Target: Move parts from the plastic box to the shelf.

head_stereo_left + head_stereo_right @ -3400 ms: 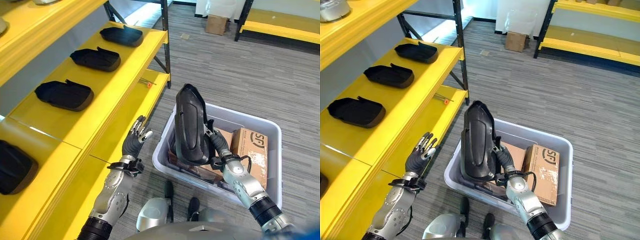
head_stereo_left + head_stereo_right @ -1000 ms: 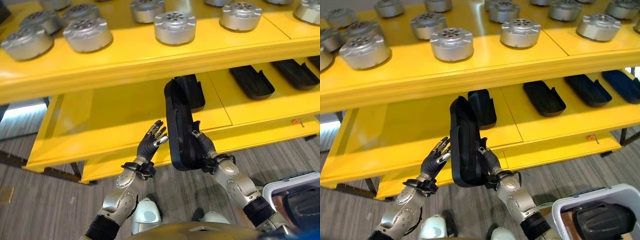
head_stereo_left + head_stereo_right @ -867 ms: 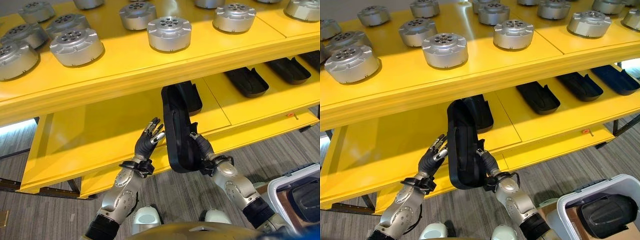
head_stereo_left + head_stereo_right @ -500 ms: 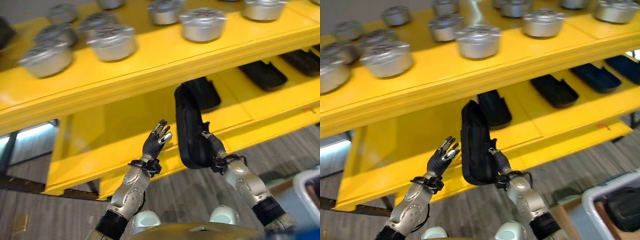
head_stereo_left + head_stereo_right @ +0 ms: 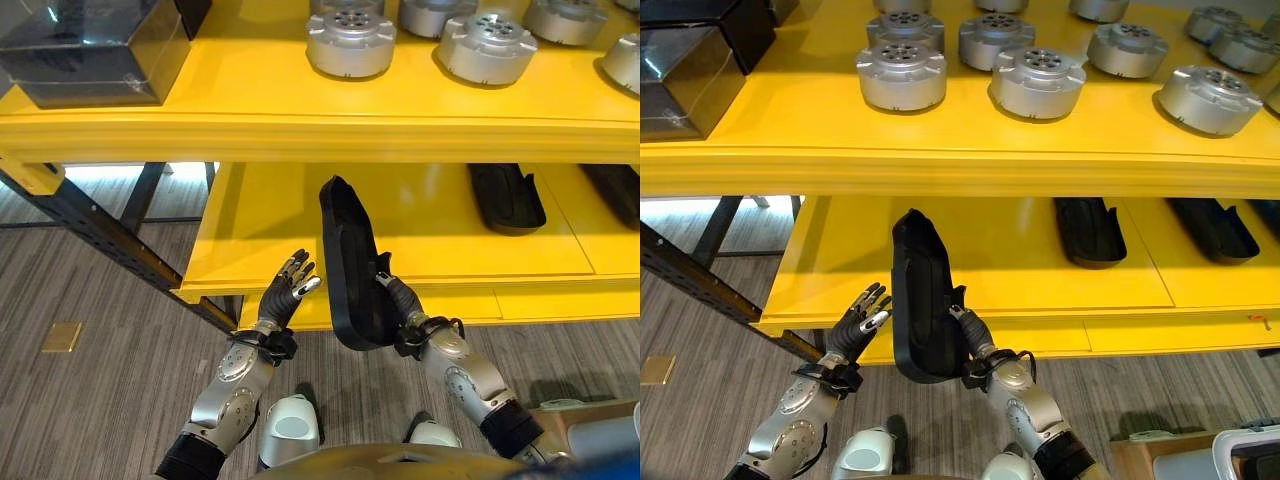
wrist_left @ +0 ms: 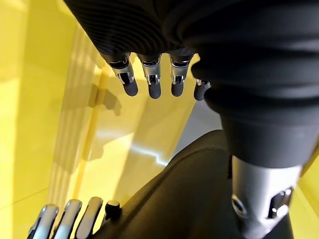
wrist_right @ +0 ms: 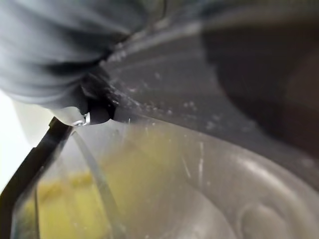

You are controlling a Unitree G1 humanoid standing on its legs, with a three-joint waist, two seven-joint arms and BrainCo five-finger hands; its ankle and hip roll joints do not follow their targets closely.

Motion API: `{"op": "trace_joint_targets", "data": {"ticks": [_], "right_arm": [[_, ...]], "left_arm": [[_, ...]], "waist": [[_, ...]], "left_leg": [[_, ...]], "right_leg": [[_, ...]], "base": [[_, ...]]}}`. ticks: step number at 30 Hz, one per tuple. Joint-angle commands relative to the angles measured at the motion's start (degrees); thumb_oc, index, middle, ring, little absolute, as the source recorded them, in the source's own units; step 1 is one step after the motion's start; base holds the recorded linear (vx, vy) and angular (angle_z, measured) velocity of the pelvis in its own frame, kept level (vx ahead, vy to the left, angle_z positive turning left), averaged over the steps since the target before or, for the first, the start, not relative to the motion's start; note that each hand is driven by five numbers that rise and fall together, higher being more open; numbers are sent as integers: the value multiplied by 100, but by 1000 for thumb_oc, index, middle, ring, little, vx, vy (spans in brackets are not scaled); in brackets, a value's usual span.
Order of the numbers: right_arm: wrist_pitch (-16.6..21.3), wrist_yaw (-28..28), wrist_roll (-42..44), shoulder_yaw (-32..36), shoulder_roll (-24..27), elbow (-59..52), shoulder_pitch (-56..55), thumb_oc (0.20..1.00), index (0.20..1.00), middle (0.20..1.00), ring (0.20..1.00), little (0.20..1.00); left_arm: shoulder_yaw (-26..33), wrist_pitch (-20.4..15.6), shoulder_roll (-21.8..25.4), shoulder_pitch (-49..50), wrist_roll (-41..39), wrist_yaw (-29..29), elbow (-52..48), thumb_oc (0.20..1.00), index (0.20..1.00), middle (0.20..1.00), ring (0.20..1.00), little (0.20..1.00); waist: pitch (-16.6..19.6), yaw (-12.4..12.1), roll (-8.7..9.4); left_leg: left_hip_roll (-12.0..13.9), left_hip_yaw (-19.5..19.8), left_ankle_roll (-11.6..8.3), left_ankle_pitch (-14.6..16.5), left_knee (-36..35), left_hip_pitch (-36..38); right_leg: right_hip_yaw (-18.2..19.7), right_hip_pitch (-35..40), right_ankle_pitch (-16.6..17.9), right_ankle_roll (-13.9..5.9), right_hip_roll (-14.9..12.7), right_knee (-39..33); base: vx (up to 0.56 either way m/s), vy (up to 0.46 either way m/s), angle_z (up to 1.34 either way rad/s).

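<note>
The black part [image 5: 352, 268] stands on end in your right hand [image 5: 400, 305], whose fingers curl round its right edge, just in front of the bare left stretch of the yellow shelf [image 5: 440, 230]. Your left hand [image 5: 288, 293] hovers beside it, fingers straight and empty. Held that upright, its top could catch the upper shelf edge [image 5: 330, 136] going in. A one-sided grip may also let it swing or slip.

Likely a warehouse or workshop: yellow shelving [image 5: 970, 160] stocked with metal housings [image 5: 902, 73].
</note>
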State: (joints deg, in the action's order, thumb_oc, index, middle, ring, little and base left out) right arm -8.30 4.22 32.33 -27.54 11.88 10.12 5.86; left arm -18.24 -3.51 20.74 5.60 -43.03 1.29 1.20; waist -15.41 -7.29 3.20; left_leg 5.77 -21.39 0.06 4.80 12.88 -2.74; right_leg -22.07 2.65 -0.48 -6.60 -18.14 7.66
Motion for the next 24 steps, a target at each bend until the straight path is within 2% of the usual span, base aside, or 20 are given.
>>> {"op": "trace_joint_targets", "data": {"ticks": [1, 2, 4, 5, 6, 9, 10, 11, 18, 23, 24], "right_arm": [[446, -50, -41, 76, -50, -544, 286, 200, 200, 200, 200, 200], [406, -72, -34, 64, -58, -545, 318, 200, 200, 200, 200, 200], [399, 22, 5, 67, -60, -556, 317, 200, 200, 200, 200, 200], [424, 121, 31, 67, -48, -575, 289, 200, 200, 200, 200, 200], [434, 129, 15, 78, -44, -557, 248, 200, 200, 200, 200, 200], [370, -121, -165, 142, -35, -425, 232, 200, 200, 200, 200, 200], [309, -182, -293, 167, -4, -398, 221, 200, 200, 200, 200, 200], [214, -245, -388, 198, 58, -347, 241, 200, 200, 200, 200, 200], [63, -307, -903, 268, 305, -247, 313, 200, 200, 200, 200, 200], [213, -270, -1167, 385, 477, -107, 522, 200, 200, 200, 200, 200], [251, -265, -1205, 430, 499, -78, 605, 200, 200, 200, 200, 200]], "left_arm": [[-67, -110, -239, -27, 372, -91, -663, 1000, 1000, 1000, 1000, 1000], [-66, -75, -226, -59, 356, -64, -687, 1000, 1000, 1000, 1000, 1000], [-101, 14, -158, -159, 380, -67, -662, 1000, 1000, 1000, 1000, 1000], [-114, 110, -122, -228, 399, -118, -639, 1000, 1000, 1000, 1000, 1000], [-112, 168, -102, -259, 363, -157, -615, 1000, 1000, 1000, 1000, 1000], [-76, 47, -111, -186, 393, -181, -605, 1000, 1000, 1000, 1000, 1000], [-61, 5, -129, -164, 333, -228, -611, 1000, 1000, 1000, 1000, 1000], [-61, -18, -147, -141, 282, -289, -632, 1000, 1000, 1000, 1000, 1000], [-100, 127, -231, 37, 243, -356, -726, 1000, 1000, 1000, 1000, 1000], [-157, 208, -210, -33, 173, -340, -690, 1000, 1000, 1000, 1000, 1000], [-156, 231, -201, -72, 121, -326, -678, 1000, 1000, 1000, 1000, 1000]], "waist": [[-47, -230, -273], [-75, -197, -277], [-101, -43, -244], [-100, 60, -226], [-98, 126, -212], [-41, 86, -185], [-29, 88, -201], [-14, 98, -208], [79, 82, -160], [72, 26, -132], [68, 6, -124]], "left_leg": [[2, 12, 78, -26, -747, 929], [-5, -52, 91, 9, -773, 958], [-51, 86, 146, 100, -754, 929], [-26, 146, 187, 36, -724, 826], [14, 204, 171, 14, -696, 790], [77, 103, 60, -98, -787, 804], [116, 108, -49, -75, -831, 865], [175, 65, -120, -137, -869, 888], [355, 21, -286, -237, -961, 1020], [410, 85, -337, -248, -907, 1002], [424, 58, -304, -330, -903, 941]], "right_leg": [[-536, 108, -1, -391, 5, 560], [-529, 20, 43, -417, 18, 525], [23, -168, 210, -487, 61, 436], [322, -258, 196, -428, 178, 368], [462, -200, 99, -407, 275, 310], [297, -6, 79, -356, 415, 1], [267, 117, -28, -368, 448, -47], [234, 190, -94, -300, 497, -69], [94, 438, -295, -83, 628, -147], [18, 444, -399, -35, 666, -13], [-31, 393, -336, 15, 678, -8]], "base": [[0, 0, 0], [-17, -61, -14], [2, -113, -23], [-15, -160, 4], [-12, -211, 42], [-2, -169, 65], [36, -108, 4], [46, -88, -19], [48, -61, -8], [42, -18, -2], [41, -46, 2]]}}
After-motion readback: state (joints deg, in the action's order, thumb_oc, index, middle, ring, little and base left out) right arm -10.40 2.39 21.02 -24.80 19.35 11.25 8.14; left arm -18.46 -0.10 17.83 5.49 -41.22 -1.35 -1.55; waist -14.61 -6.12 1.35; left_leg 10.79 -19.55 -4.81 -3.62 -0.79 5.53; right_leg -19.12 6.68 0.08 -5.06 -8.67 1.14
